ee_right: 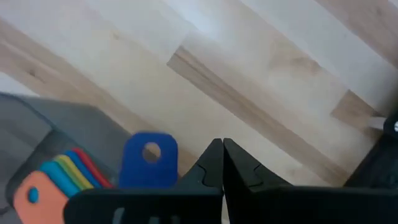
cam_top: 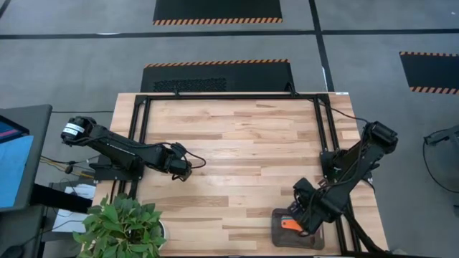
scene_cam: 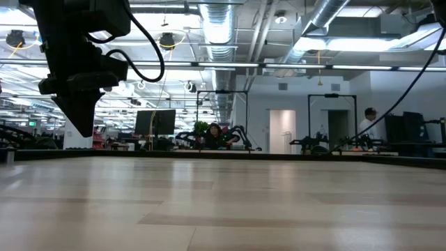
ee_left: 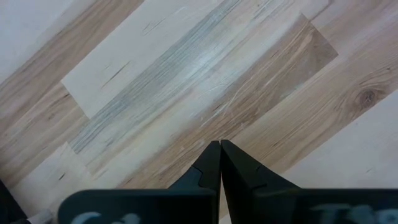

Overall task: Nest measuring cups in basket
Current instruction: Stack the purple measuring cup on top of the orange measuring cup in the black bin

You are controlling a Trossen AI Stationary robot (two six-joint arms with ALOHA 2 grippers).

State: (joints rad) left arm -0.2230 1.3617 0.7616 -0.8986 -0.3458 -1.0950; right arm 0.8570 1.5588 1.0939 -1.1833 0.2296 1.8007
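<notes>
The dark grey basket [cam_top: 315,240] sits at the table's near right corner. In the right wrist view its wall [ee_right: 43,118] shows with the measuring cups' handles fanned together inside: orange [ee_right: 34,194], yellow, green, a thin blue and red [ee_right: 87,165]. A separate blue handle with a hole [ee_right: 149,160] lies beside them. The cups' bowls are hidden. In the high view mostly orange [cam_top: 290,223] shows. My right gripper [ee_right: 221,144] is shut, just above the basket next to the blue handle. My left gripper [ee_left: 220,144] is shut over bare wood at the table's left [cam_top: 183,170]. My right gripper's shut fingers [ee_right: 208,165] stand right beside the blue handle's edge [ee_right: 174,168], coming from above. I cannot tell whether they touch it.
A potted green plant [cam_top: 122,229] stands at the table's near left corner. A black frame [cam_top: 229,97] runs along the table's far and side edges. Bare wood [cam_top: 237,150] fills the middle between the arms. People show far off in the room behind.
</notes>
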